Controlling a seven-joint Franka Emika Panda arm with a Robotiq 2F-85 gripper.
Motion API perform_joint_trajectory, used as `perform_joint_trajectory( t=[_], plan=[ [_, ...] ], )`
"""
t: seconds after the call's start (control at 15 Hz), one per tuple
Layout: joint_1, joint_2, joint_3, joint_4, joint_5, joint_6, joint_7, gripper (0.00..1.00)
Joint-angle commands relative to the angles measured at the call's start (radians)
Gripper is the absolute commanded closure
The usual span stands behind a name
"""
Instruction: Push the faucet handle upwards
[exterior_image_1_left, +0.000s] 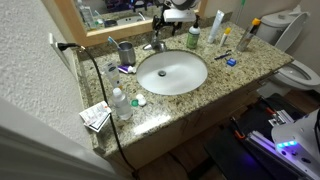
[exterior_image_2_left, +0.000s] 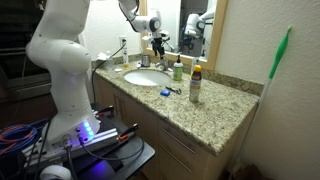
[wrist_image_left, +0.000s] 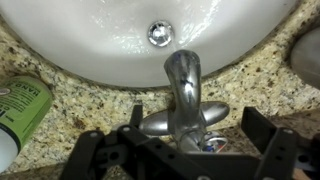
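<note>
The small chrome faucet stands at the back rim of the white oval basin (exterior_image_1_left: 172, 72), and also shows in an exterior view (exterior_image_2_left: 158, 55). In the wrist view the faucet spout (wrist_image_left: 182, 85) is a short chrome tube seen from above, pointing toward the basin (wrist_image_left: 110, 45) and its drain. My gripper (wrist_image_left: 197, 122) is open, with one black finger on each side of the faucet base, neither visibly touching it. In both exterior views the gripper (exterior_image_1_left: 160, 30) (exterior_image_2_left: 156, 40) hangs just over the faucet (exterior_image_1_left: 155, 45).
A grey metal cup (exterior_image_1_left: 126, 52) stands beside the faucet. A green bottle (exterior_image_1_left: 193, 38) (wrist_image_left: 20, 105) is on the other side. More bottles and small items lie on the granite counter (exterior_image_1_left: 215, 85). A mirror is behind and a toilet (exterior_image_1_left: 300, 72) is beside the counter.
</note>
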Motion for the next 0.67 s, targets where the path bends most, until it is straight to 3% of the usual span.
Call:
perform_joint_trajectory(
  t=[0.0, 0.13, 0.2, 0.27, 0.6],
  plan=[
    [0.024, 0.047, -0.032, 0.046, -0.024, 0.056, 0.021, 0.0],
    [0.028, 0.061, -0.039, 0.062, -0.023, 0.063, 0.017, 0.0],
    [0.031, 0.064, -0.043, 0.065, -0.023, 0.069, 0.017, 0.25],
    [0.032, 0.066, -0.043, 0.07, -0.02, 0.064, 0.013, 0.28],
    [0.038, 0.063, -0.049, 0.076, -0.02, 0.071, 0.012, 0.61]
  ],
)
